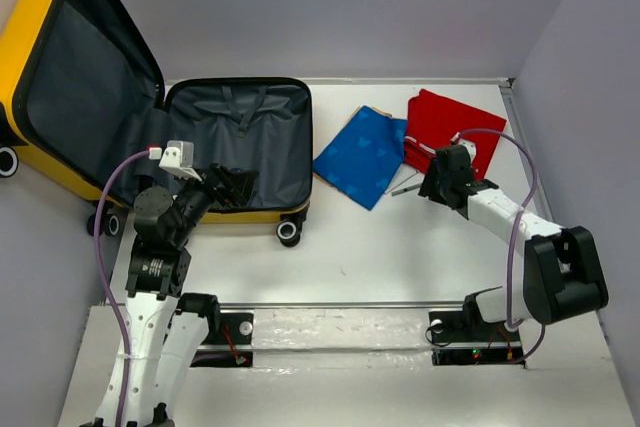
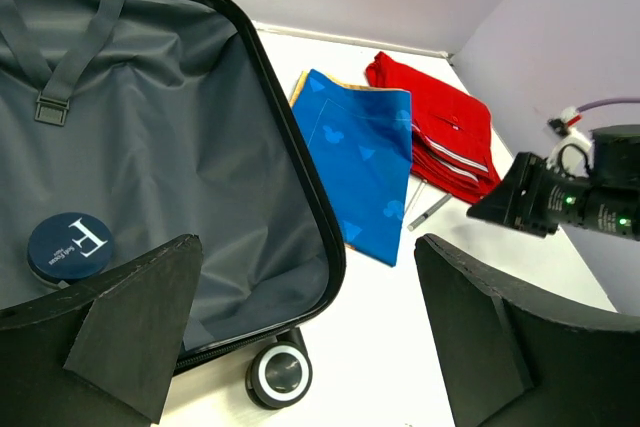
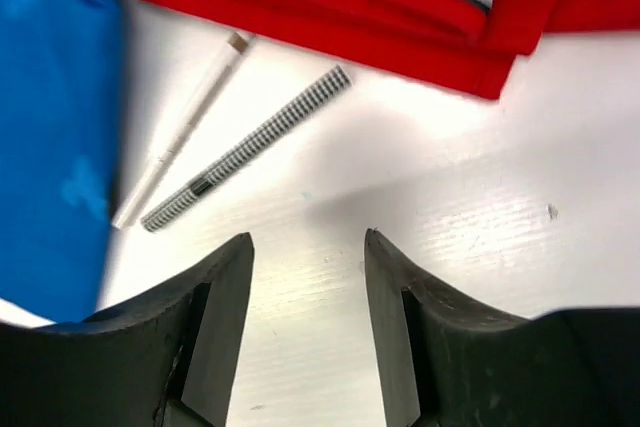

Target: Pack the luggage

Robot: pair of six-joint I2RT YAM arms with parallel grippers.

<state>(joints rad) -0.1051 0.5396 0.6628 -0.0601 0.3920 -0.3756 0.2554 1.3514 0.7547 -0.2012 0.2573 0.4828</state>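
The yellow luggage (image 1: 28,39) lies open at the left. Its lid leans up and its grey-lined base (image 1: 270,142) lies flat. A round dark blue tin (image 2: 67,247) lies on the lining (image 2: 170,157) in the left wrist view. My left gripper (image 1: 236,187) hangs open and empty over the base's near edge, and its jaws show wide apart in its own view (image 2: 308,247). My right gripper (image 1: 432,185) is open and empty just above the table, and in its own view (image 3: 308,237) it sits close before a checked pen (image 3: 245,147) and a white pen (image 3: 180,127).
A folded blue cloth (image 1: 365,155) lies right of the luggage, with a folded red cloth (image 1: 450,127) beside it; both pens lie between them. A black luggage wheel (image 2: 280,375) sits near the left fingers. Walls close in the table on all sides but the near one.
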